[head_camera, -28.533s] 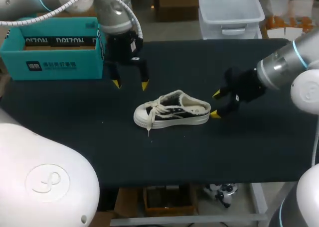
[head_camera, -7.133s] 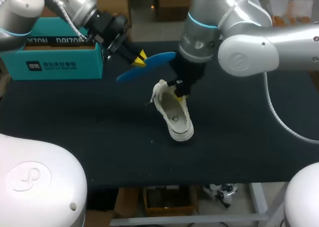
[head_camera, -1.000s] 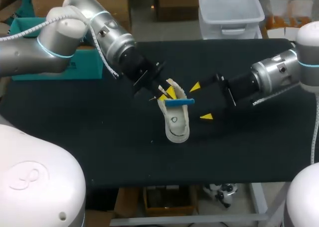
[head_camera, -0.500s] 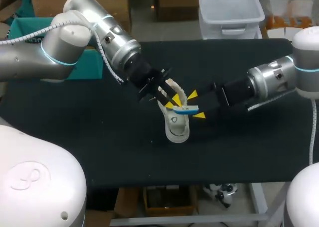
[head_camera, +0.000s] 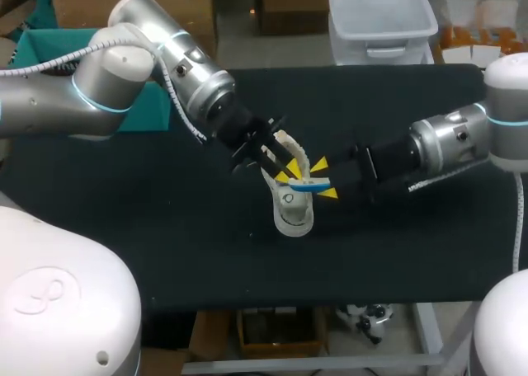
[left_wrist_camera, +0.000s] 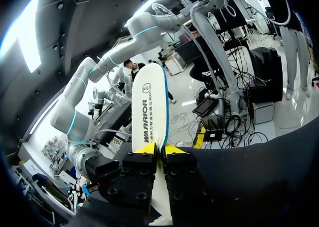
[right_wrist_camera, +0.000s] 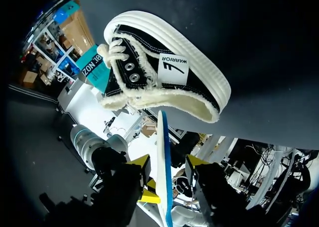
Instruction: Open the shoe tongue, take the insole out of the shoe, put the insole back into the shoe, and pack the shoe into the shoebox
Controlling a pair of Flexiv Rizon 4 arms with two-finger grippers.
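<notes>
Head view: left arm (head_camera: 124, 71) comes in from the upper left. Left claw (head_camera: 288, 171) sits mid-frame, right over the shoe (head_camera: 293, 213). It's pinched nearly closed on the insole (head_camera: 303, 187). Left wrist view confirms: the insole runs between both fingers, one yellow tip on each face, and sticks up well above them. White printed face showing, blue edge down one side.

Right arm (head_camera: 450, 141) comes in from the right edge. Right claw (head_camera: 322, 178) is just right of the shoe, tips spread, with the insole passing between them. In the right wrist view the insole is edge-on in the middle of the spread with a gap on both sides, so that claw is parted and grips nothing.

Shoe: on the black table (head_camera: 165, 244), centre of frame, opening up, laced end toward the upper left, rounded end toward the lower edge. Black canvas, white sole, cream lining, white laces.

Insole: blue underside, standing upright over the shoe's opening. In the right wrist view its far end reaches up to the cream rim; can't tell if it touches.

Shoebox (head_camera: 29, 48): teal, upper left corner of the frame, mostly hidden behind my left arm, well apart from the shoe.
</notes>
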